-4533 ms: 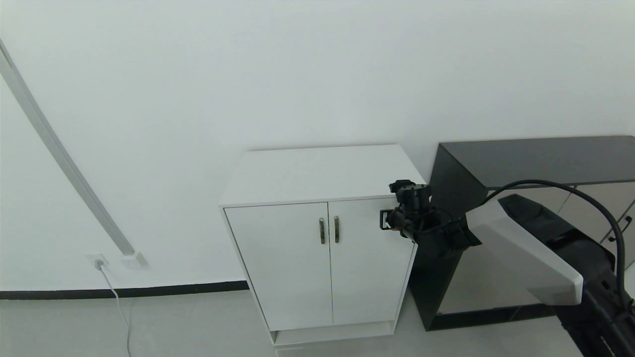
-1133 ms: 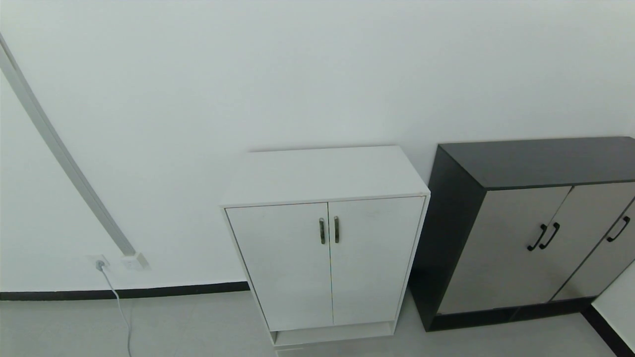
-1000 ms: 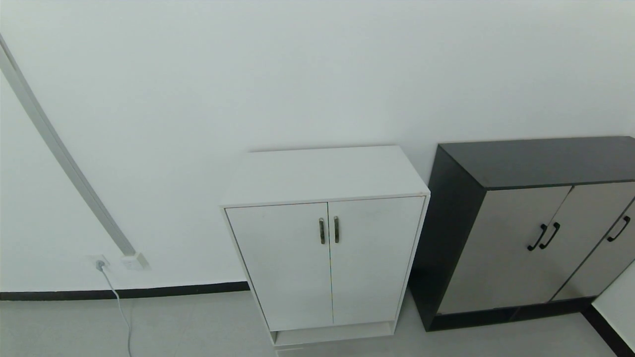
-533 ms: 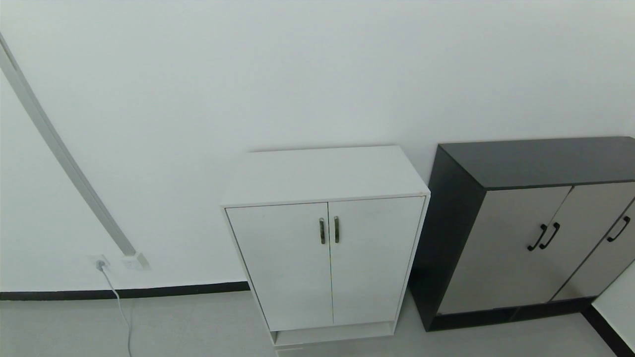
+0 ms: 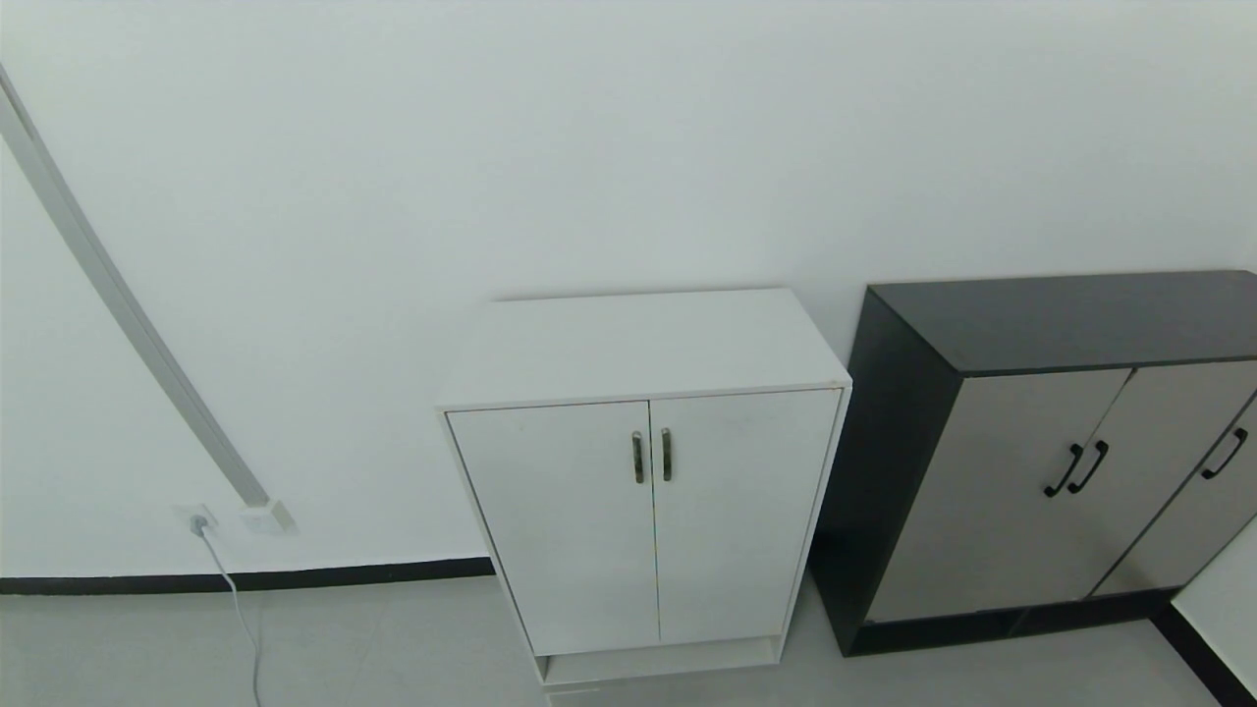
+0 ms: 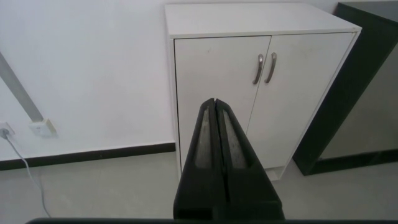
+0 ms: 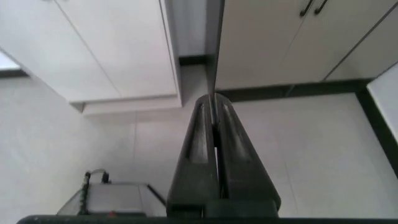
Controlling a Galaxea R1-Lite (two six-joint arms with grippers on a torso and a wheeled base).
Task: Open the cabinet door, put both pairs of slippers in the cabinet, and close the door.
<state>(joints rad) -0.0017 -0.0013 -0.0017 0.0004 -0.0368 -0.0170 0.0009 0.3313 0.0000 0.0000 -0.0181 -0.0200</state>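
Observation:
The white cabinet stands against the wall with both doors closed and two metal vertical handles at the centre seam. In the left wrist view my left gripper is shut and empty, held well back from the white cabinet and pointing at its left door. In the right wrist view my right gripper is shut and empty, held high above the floor, well back from the cabinets.
A black cabinet with grey doors stands to the white one's right, with a gap between them. A wall socket with a cable sits low at the left, under a slanted grey conduit. Bare grey floor lies in front.
The right arm, which was raised by the white cabinet's right edge 4.5 s ago, has left the head view. Over the last second nothing in the head view has moved.

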